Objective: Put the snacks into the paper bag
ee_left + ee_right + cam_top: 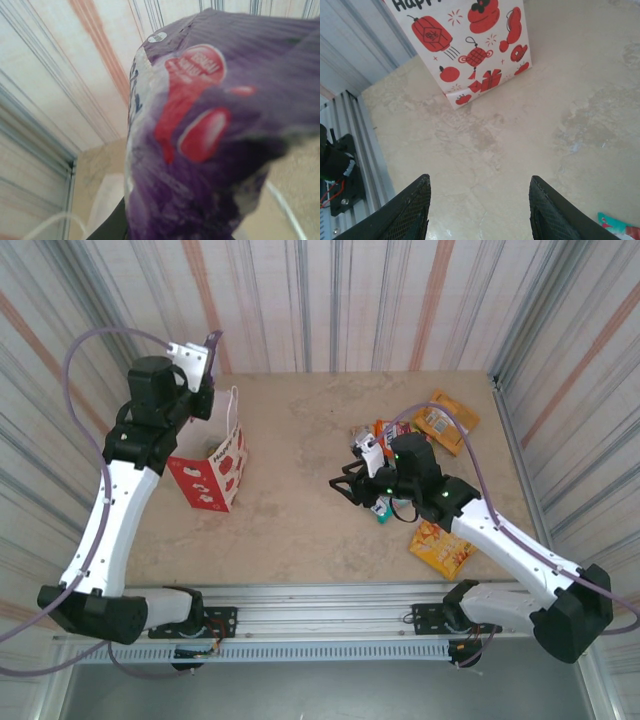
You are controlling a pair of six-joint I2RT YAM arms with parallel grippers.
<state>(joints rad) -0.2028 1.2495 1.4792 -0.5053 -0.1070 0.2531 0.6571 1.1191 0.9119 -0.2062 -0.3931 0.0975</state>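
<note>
The paper bag [215, 468] stands at the left of the table, white above and red below, and its printed side [470, 45] faces the right wrist camera. My left gripper [207, 365] is raised above and behind the bag, shut on the purple packet [214, 339], which looms close in the left wrist view [215, 140] and hides the fingers. My right gripper [345, 488] hovers high over bare table mid-right, open and holding nothing [480, 205]. The teal packet [383, 510] lies under that arm, its corner [616, 223] just visible.
An orange packet [440, 422] and an orange-red one [381, 430] lie at the back right, and a yellow-orange packet [440, 546] lies near the front right. Striped walls enclose the table. A metal rail [330, 600] runs along the near edge.
</note>
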